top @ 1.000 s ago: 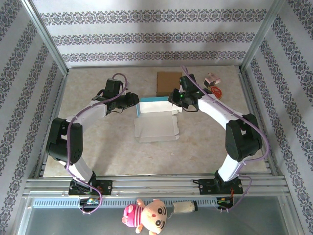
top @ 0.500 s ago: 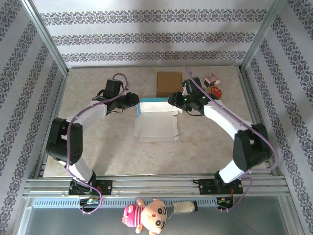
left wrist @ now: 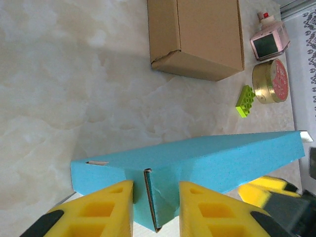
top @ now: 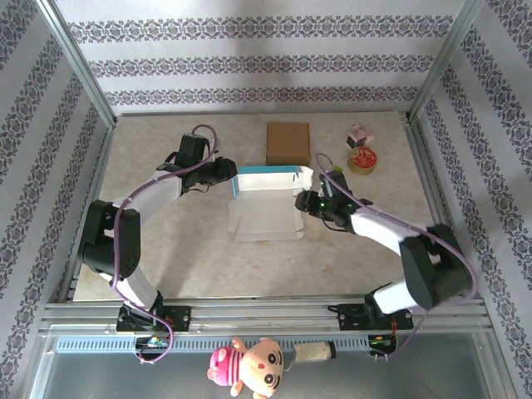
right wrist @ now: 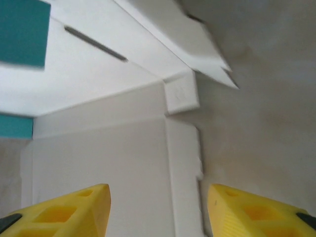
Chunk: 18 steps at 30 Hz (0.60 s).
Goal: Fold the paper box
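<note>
The paper box (top: 266, 212) lies flat in the middle of the table, white inside and blue outside. Its back wall (top: 268, 171) stands up. In the left wrist view this blue wall (left wrist: 207, 158) runs across the frame, and a folded blue end flap (left wrist: 160, 205) sits between the yellow fingers. My left gripper (top: 233, 179) (left wrist: 155, 210) is shut on that flap at the wall's left end. My right gripper (top: 304, 202) (right wrist: 158, 210) hangs open over the box's right edge, with the white floor panel (right wrist: 98, 158) and narrow side flap (right wrist: 183, 187) beneath it and nothing held.
A brown cardboard box (top: 288, 143) (left wrist: 197, 37) stands behind the paper box. A pink bottle (top: 359, 135) (left wrist: 268, 42), a round tin (top: 363, 160) (left wrist: 270, 81) and a green brick (left wrist: 245, 100) lie at the back right. Patterned walls enclose the table.
My right gripper let go of the blue wall's right end, opened, and moved nearer and lower over the box's right edge. The left gripper kept its grip and place.
</note>
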Tool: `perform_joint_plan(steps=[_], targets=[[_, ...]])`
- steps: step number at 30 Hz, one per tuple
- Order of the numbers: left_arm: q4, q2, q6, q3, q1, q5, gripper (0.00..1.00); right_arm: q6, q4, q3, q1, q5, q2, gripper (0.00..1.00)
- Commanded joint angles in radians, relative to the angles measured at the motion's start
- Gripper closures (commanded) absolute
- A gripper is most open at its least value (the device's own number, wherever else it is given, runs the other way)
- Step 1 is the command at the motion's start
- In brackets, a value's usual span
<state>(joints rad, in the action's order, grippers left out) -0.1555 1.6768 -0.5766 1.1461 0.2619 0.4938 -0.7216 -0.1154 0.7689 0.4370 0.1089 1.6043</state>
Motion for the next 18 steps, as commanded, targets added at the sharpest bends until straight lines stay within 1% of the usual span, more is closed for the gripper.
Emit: perform_joint_plan(steps=[1,6,9,13,14,17,18], targets=[[-0.057,-0.013,0.033,0.029,0.009,-0.005,0.74,-0.033,-0.175,0.027,0.012,-0.123,0.064,0.46],[-0.076,-0.012,0.047,0.041,0.008,-0.006,0.74,-0.070,-0.279,0.029,0.012,-0.169,0.148,0.45],[-0.081,-0.011,0.050,0.047,0.008,-0.007,0.74,-0.057,-0.290,0.035,0.012,-0.184,0.176,0.43],[-0.081,-0.009,0.052,0.049,0.009,-0.001,0.74,-0.036,-0.360,0.026,0.002,-0.175,0.210,0.40],[-0.081,-0.008,0.052,0.049,0.009,-0.001,0.74,-0.028,-0.391,0.024,-0.002,-0.164,0.223,0.42],[-0.084,-0.007,0.052,0.050,0.010,0.001,0.74,-0.010,-0.481,0.025,-0.008,-0.138,0.256,0.50],[-0.086,-0.008,0.052,0.049,0.008,0.002,0.74,-0.004,-0.485,0.035,-0.009,-0.136,0.271,0.52]])
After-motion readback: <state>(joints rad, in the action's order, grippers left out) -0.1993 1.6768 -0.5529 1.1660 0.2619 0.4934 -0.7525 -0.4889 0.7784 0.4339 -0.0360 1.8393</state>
